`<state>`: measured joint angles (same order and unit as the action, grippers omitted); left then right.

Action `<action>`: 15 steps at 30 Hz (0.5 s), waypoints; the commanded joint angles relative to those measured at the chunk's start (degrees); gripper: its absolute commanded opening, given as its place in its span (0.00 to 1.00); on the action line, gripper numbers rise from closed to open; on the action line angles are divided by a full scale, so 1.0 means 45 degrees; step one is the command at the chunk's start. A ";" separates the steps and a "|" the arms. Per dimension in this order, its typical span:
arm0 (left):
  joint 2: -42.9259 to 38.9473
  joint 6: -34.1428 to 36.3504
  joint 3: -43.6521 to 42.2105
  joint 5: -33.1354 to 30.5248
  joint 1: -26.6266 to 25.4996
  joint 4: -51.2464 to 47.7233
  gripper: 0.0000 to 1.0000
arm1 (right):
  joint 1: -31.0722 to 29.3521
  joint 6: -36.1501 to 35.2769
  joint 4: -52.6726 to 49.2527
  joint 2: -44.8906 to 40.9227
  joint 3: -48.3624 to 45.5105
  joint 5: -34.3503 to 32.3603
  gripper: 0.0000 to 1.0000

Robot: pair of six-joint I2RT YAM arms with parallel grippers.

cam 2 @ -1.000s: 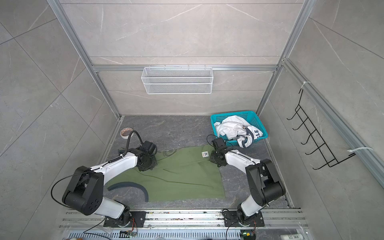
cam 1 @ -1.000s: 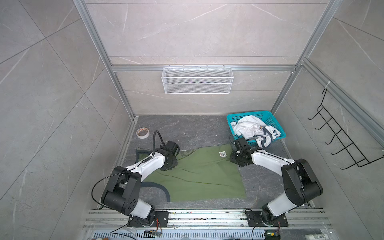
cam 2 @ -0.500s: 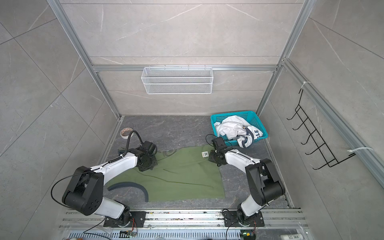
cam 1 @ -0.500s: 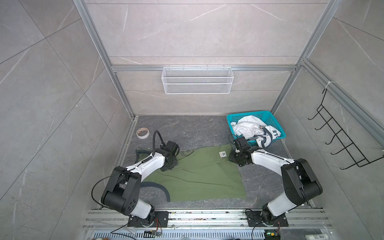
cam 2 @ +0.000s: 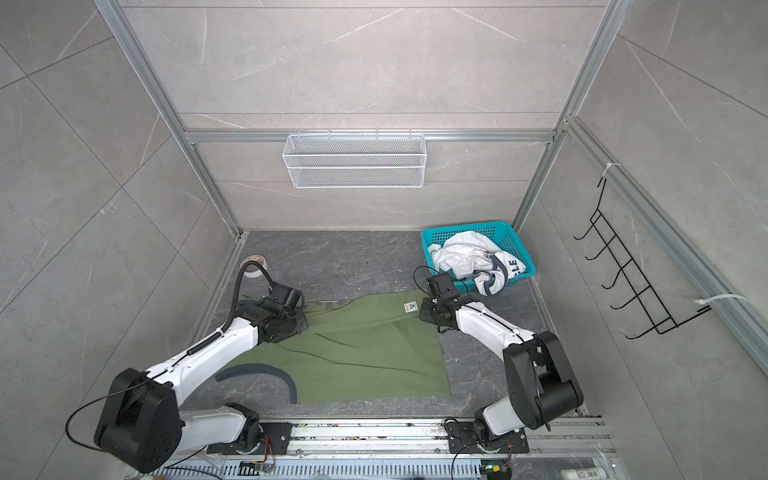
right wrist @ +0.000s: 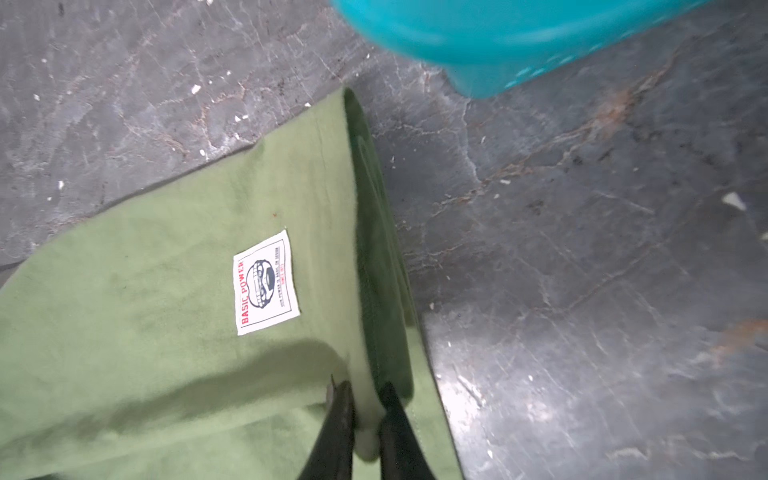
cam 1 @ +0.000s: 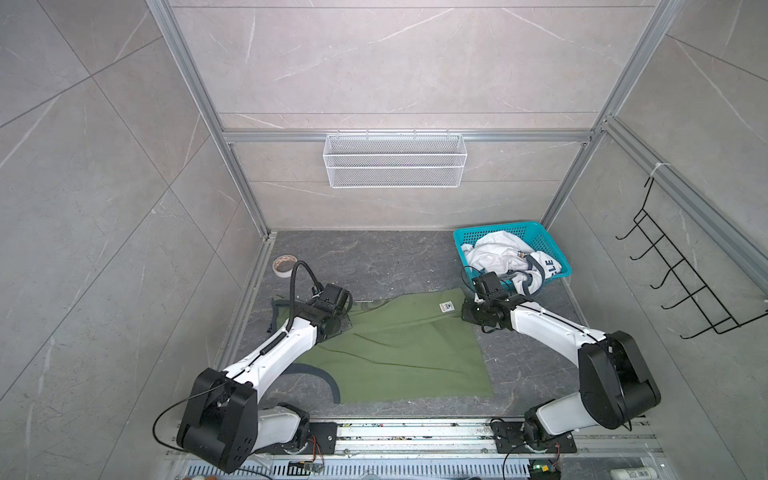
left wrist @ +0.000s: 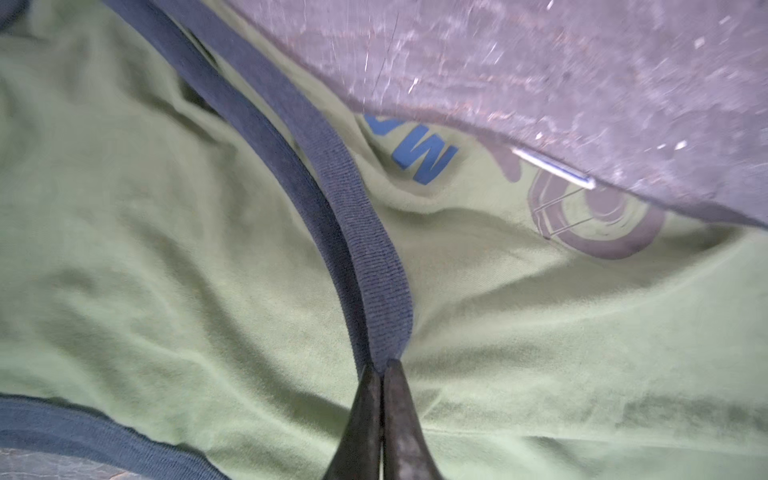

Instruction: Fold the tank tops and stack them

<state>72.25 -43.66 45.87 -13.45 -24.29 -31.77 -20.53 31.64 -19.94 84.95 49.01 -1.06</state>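
Olive tank top (cam 1: 395, 345) gripped at two edges.
Its dark trim (left wrist: 365, 257) is pinched by the left hand (left wrist: 381, 366); its hem is pinched by the right hand (right wrist: 365, 390).

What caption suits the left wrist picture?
Left gripper shut on the grey trim of the green top, beside a blue print.

L arm (cam 1: 286, 353) hides shoulder end of olive tank top (cam 1: 399, 345) at left edge of tabletop (cam 1: 374, 257). Lettering on white tank top (cam 1: 494, 257) partly hidden in folds. R wrist view: basket (right wrist: 519, 37) blurred, cut off.
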 commanded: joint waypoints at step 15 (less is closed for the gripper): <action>0.0092 -0.0139 -0.0844 0.1054 -0.0048 -0.0386 0.41 | -0.0046 0.0243 -0.1595 -0.1238 -0.0522 -0.0946 0.58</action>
<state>75.35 -45.34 39.16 -8.58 -24.29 -32.05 -20.60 32.36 -24.29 82.19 44.23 -3.33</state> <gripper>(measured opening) 0.379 0.573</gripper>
